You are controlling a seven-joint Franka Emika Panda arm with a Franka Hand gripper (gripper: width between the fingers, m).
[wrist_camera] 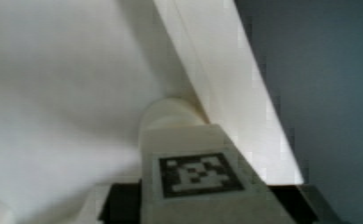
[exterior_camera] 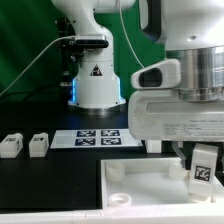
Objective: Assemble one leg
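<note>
My gripper (exterior_camera: 201, 172) is shut on a leg (exterior_camera: 203, 163), a small white block with a black-and-white tag facing outward. It holds the leg upright over the near right part of the large flat white square piece (exterior_camera: 140, 190). In the wrist view the leg (wrist_camera: 192, 150) runs away from the gripper (wrist_camera: 196, 208), and its far end meets the square piece (wrist_camera: 71, 100) close to that piece's raised edge (wrist_camera: 222, 70). Whether the end sits in a socket is hidden. Two more legs (exterior_camera: 12, 146) (exterior_camera: 39, 144) lie on the table at the exterior view's left.
The marker board (exterior_camera: 97, 137) lies on the dark table in front of the robot base (exterior_camera: 97, 85). A round corner socket (exterior_camera: 117, 176) shows at the square piece's far left corner. A cable runs behind at the left.
</note>
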